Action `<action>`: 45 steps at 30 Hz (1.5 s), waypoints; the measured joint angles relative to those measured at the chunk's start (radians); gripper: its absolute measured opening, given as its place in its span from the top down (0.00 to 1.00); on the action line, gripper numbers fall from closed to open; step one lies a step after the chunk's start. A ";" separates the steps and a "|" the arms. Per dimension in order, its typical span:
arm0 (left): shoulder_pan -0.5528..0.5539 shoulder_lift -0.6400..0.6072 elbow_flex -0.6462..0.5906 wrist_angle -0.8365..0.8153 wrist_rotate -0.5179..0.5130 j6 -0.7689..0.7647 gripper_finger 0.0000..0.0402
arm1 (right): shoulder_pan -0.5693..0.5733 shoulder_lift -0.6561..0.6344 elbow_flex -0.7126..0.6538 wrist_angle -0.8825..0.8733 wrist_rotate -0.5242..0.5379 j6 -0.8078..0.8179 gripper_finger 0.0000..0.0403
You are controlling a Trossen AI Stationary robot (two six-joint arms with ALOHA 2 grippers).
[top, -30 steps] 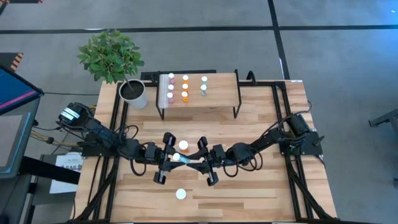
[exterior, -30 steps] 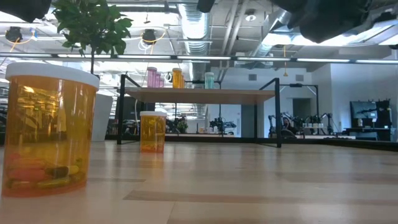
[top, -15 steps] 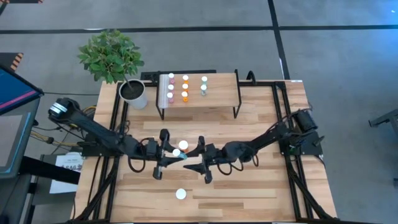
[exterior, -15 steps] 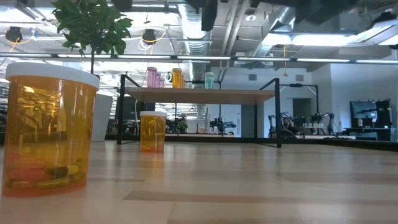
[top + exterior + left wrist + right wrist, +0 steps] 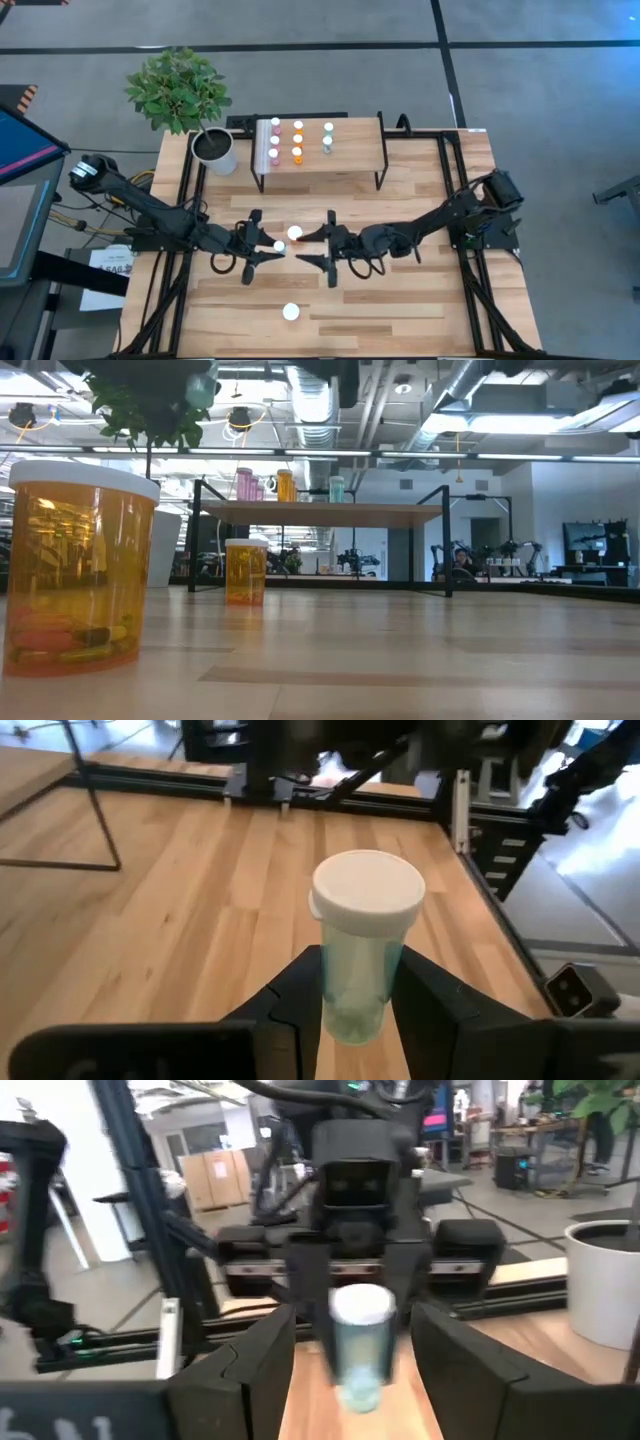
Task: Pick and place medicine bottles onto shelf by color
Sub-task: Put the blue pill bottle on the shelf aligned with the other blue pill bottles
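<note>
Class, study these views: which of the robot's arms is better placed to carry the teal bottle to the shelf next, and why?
Left. The left gripper is clamped on the teal bottle, while the right gripper is open, its fingers clear of it. The shelf lies beyond both.

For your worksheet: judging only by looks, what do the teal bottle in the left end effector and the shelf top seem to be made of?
Teal bottle: probably translucent plastic, since the wood shows faintly through it; its white cap looks matte and opaque. Shelf top: light wood or wood-look laminate, with visible grain.
</note>
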 joint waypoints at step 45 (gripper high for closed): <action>0.011 0.008 0.006 0.088 0.085 0.015 0.78 | -0.041 0.055 0.180 -0.237 -0.079 0.043 0.25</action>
